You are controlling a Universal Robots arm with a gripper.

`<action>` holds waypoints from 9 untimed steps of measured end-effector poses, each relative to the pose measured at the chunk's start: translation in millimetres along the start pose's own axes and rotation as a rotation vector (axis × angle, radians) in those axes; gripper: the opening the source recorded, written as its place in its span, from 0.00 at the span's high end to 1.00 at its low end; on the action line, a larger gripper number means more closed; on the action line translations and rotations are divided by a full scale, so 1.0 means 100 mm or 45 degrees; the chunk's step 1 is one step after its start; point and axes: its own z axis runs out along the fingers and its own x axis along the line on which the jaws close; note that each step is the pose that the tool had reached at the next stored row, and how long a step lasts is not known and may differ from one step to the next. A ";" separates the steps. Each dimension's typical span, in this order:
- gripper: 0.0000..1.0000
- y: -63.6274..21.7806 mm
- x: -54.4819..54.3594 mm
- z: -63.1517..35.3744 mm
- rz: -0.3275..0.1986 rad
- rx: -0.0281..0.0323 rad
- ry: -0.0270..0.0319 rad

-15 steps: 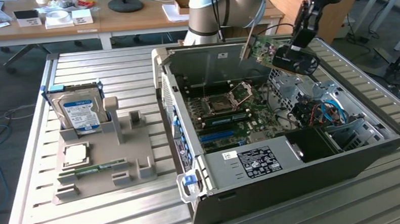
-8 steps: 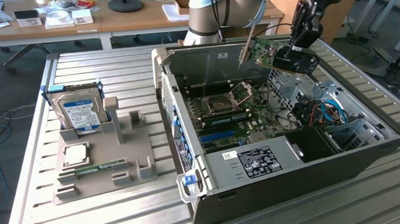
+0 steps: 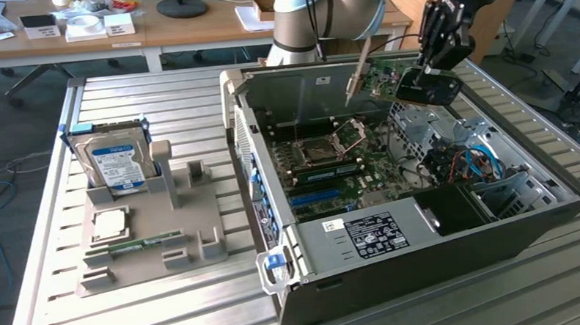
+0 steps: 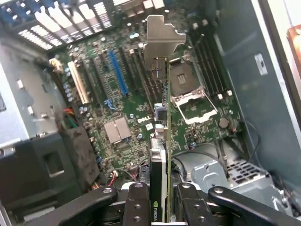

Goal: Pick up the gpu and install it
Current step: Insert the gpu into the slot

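The gpu (image 3: 386,80) hangs in the air above the far end of the open computer case (image 3: 411,238), its green board tilted and its silver end bracket (image 3: 357,75) pointing down toward the motherboard. My gripper (image 3: 427,83) is shut on the card's black cooler end. In the wrist view the gpu (image 4: 160,160) appears edge-on between the two black fingers (image 4: 136,202), with the bracket (image 4: 162,40) at its far end. Below it lies the motherboard (image 4: 136,94) with a blue slot (image 4: 117,73) and the empty CPU socket (image 4: 190,92).
A grey fixture (image 3: 190,233) on the exterior view's left holds a silver hard drive with a blue label (image 3: 114,159), a CPU (image 3: 111,223) and a memory stick (image 3: 137,246). Cables and a drive cage (image 3: 476,162) fill the case's right side. A wooden desk (image 3: 186,27) stands behind.
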 end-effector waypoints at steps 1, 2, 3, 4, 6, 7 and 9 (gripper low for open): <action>0.73 0.000 0.00 0.000 -0.023 -0.0003 0.0008; 0.73 0.000 0.00 0.001 -0.046 -0.0006 0.0017; 0.73 0.000 0.00 0.001 -0.070 -0.0010 0.0025; 0.73 0.000 0.00 0.002 -0.094 -0.0012 0.0035; 0.73 0.000 0.00 0.003 -0.139 -0.0019 0.0052; 0.73 0.000 0.00 0.003 -0.162 -0.0023 0.0060; 0.73 0.000 0.00 0.004 -0.207 -0.0028 0.0078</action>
